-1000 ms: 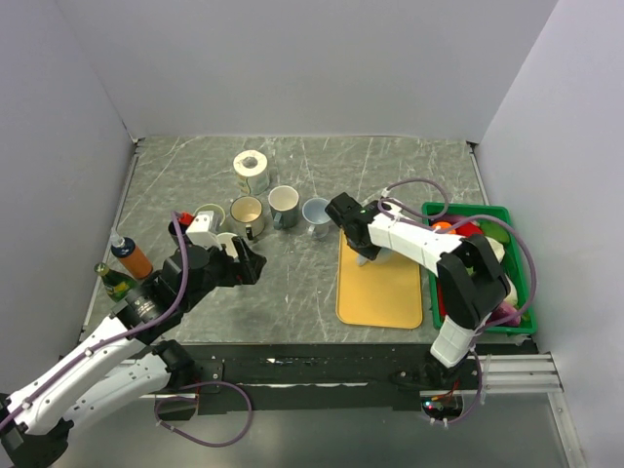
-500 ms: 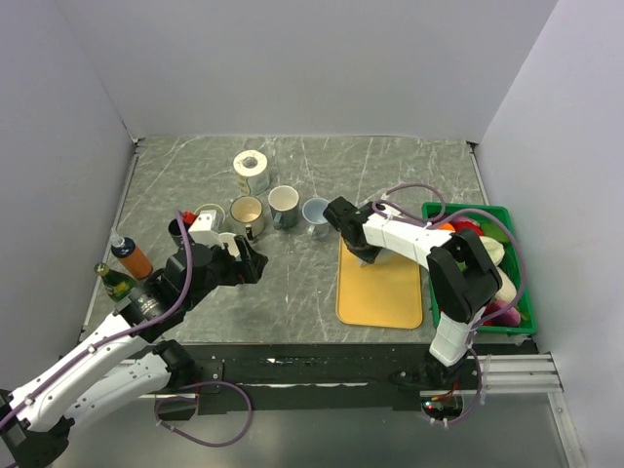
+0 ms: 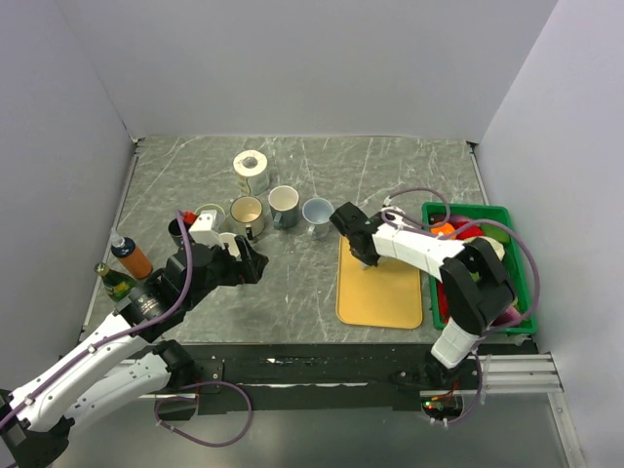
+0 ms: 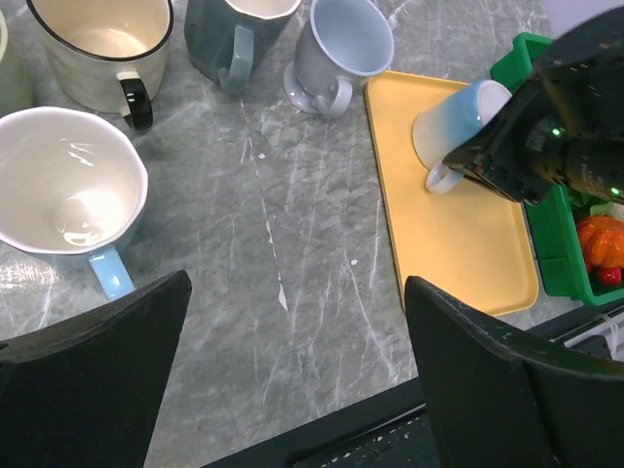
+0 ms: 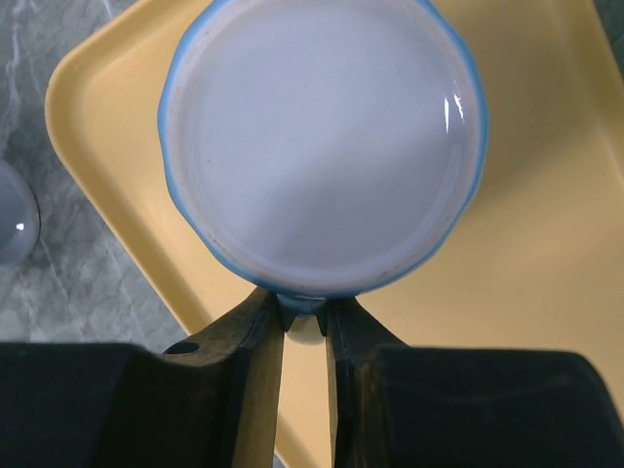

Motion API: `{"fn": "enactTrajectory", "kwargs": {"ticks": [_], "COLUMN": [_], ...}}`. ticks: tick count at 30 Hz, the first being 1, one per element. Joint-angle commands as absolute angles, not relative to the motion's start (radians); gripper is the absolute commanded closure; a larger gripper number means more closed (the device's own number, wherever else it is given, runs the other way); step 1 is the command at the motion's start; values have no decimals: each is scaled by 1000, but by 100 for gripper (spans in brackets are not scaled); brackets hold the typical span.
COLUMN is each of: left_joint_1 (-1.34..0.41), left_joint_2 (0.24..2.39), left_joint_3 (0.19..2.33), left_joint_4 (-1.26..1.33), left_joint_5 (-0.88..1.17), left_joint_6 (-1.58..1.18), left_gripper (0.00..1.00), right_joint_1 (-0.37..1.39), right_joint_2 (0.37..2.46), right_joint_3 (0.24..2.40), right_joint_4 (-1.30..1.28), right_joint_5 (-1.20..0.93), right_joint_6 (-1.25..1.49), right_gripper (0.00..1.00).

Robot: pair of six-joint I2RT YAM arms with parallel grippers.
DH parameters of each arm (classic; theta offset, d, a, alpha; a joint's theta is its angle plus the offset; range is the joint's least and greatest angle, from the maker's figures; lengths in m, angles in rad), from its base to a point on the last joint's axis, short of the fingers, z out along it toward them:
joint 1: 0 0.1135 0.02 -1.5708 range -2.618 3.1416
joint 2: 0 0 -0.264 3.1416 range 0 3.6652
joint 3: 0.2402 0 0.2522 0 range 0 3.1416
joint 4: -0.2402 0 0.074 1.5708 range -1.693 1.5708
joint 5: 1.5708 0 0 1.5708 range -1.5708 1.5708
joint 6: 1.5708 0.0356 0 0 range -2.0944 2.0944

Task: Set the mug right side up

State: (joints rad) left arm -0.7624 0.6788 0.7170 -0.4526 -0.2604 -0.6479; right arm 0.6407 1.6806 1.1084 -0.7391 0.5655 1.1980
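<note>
Mug [image 5: 322, 146] tilted over far end of yellow tray [image 5: 546, 244], round white face toward right wrist camera; contact with tray cannot be told. Right gripper [image 5: 304, 317] fingers clamped on mug handle [image 4: 439, 178]. Left gripper [image 4: 292, 390] fingers spread wide, empty, above table [image 4: 292, 244] left of tray. Green bin [image 4: 549, 244] just right of tray

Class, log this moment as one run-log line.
right gripper: shut on handle of blue-and-white ceramic mug | mug: tilted over yellow rectangular tray | left gripper: open
</note>
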Motion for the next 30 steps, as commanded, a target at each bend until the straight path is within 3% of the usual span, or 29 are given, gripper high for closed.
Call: {"fn": "enactTrajectory", "kwargs": {"ticks": [1,12,20,30], "left_joint_1": [-759,-761,-762,-762], "left_joint_2": [692,727,753,853], "left_joint_3": [721,726,710,741], "left_joint_4": [-413,-322,-120,239], "left_joint_5": [-238,-117,121,497], "left_joint_6": [-644,-649,-649,-794], "left_gripper": [4,4,4,4], "right_joint_1": [635,635,635,638], "right_joint_2": [1537,1050,766,635], "right_joint_3": [1025,831,805,733], "right_joint_4": [-641,-456,-284,186], "right_joint_5": [526,286,82,-205], "right_joint_6": [1131,971,885,902], "right_gripper": [100,100,100,100]}}
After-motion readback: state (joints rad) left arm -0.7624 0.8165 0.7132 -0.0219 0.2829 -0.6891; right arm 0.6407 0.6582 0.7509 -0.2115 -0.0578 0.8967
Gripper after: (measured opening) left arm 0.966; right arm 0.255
